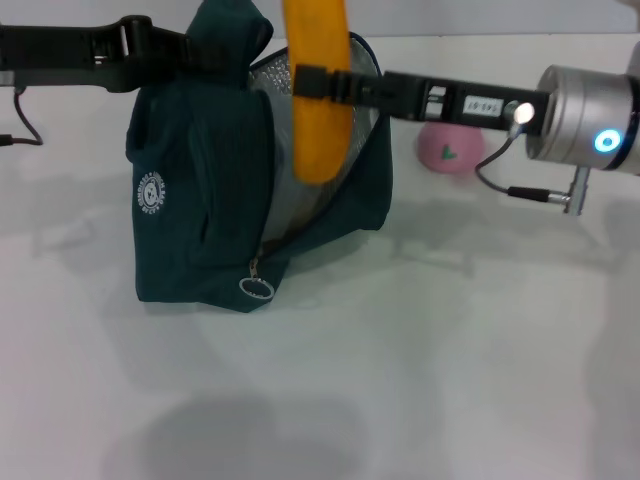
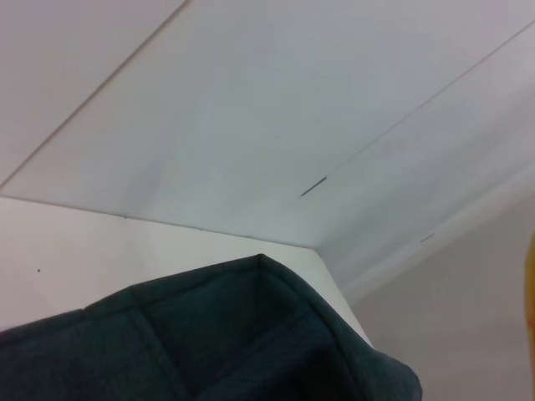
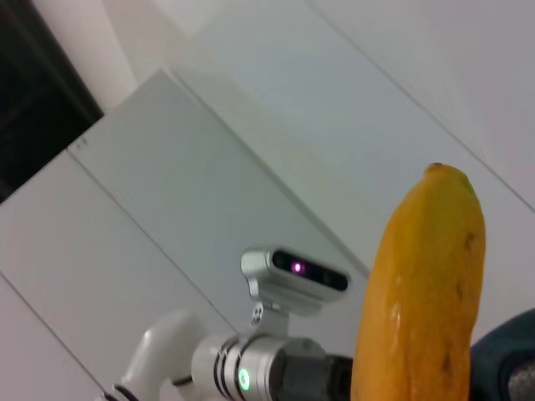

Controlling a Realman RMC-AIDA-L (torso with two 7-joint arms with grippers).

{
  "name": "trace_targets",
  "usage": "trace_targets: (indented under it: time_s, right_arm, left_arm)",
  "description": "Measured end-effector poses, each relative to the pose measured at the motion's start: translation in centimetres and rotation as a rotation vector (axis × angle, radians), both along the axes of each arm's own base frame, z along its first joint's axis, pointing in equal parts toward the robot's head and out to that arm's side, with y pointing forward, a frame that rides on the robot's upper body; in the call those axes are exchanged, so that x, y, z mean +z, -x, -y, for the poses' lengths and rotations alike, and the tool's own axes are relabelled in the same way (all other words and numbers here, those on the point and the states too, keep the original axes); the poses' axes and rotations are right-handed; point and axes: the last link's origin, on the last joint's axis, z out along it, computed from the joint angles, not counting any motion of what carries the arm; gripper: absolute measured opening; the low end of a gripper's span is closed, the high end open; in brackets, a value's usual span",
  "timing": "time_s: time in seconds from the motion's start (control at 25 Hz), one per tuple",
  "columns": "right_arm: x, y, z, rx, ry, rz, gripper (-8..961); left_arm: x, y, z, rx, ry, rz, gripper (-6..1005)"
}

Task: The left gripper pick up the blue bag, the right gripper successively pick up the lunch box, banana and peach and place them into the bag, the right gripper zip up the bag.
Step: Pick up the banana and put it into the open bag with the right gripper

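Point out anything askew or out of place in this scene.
Nothing stands out. The left gripper holds the blue bag open by its top; the right gripper holds the banana upright over the opening; the peach waits behind.

The top of the banana (image 1: 317, 95) in my right gripper (image 1: 318, 82) runs out past the upper edge of the head view, and its lower end hides part of the blue bag (image 1: 215, 215) mouth. Whatever lies inside the bag is hidden by its walls and the banana. My left gripper (image 1: 205, 48) is buried in the bag's top fabric, its fingertips unseen. The peach (image 1: 450, 150), behind the bag, is partly covered by my right arm.
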Motion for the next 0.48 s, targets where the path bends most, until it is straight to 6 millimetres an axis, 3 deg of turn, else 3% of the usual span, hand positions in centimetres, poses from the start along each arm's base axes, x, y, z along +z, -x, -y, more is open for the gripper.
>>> trace_targets:
  time_s: [0.48]
  right_arm:
    - [-1.4,-0.6,0.0,0.03,-0.105,0.045,506]
  left_arm:
    - [-0.4,0.4,0.1,0.011,0.019,0.012,36]
